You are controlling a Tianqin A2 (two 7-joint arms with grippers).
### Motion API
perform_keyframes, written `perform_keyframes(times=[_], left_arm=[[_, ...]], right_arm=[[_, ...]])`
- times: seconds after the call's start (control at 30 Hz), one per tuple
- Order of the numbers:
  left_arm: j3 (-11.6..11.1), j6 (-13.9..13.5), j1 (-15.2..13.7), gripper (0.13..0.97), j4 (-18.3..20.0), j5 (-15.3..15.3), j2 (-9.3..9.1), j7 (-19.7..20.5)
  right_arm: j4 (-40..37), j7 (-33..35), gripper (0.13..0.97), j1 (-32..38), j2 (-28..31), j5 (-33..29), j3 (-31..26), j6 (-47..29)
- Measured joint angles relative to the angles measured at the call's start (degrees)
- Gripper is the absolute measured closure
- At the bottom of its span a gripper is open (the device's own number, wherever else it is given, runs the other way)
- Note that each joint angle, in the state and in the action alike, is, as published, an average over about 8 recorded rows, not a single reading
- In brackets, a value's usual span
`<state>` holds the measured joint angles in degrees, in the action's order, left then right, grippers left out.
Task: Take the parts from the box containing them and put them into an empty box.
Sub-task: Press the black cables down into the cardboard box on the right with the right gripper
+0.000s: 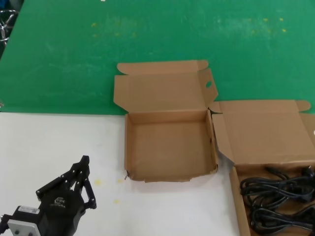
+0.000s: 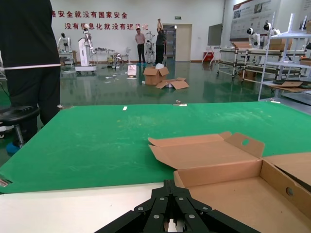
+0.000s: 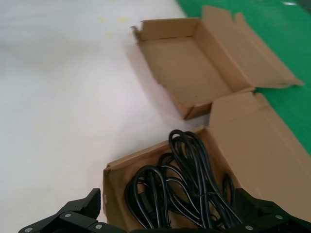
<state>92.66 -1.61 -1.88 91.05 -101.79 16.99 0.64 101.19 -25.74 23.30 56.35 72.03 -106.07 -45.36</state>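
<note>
I'm seeing the cable-filled box (image 1: pixel 275 196) sitting just right of the empty box (image 1: pixel 170 147) on the table (image 1: pixel 44 147). My right claw (image 3: pixel 170 213) is hovering wide over the cables (image 3: pixel 180 189); my left claw (image 1: pixel 81 174), fingers together, is parking left of the empty box.

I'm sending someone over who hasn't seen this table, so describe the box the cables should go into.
On the table, where white surface meets green mat, two open cardboard boxes sit side by side. Take the empty box, toward the robot's left. Its lid flap has an oval hole.
</note>
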Motion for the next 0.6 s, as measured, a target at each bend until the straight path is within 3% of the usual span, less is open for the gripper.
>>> perform_keyframes(times=[0.3, 0.6], left_arm=[[0.0, 0.0, 0.0, 0.962, 0.0, 0.0, 0.00, 0.0], [0.0, 0.0, 0.0, 0.962, 0.0, 0.0, 0.00, 0.0]], right_arm=[[-4.4, 7.7, 0.129, 11.1, -2.2, -1.1, -4.9, -11.2], [-11.0, 15.7, 0.129, 17.7, -6.3, -3.7, -8.6, -14.7]])
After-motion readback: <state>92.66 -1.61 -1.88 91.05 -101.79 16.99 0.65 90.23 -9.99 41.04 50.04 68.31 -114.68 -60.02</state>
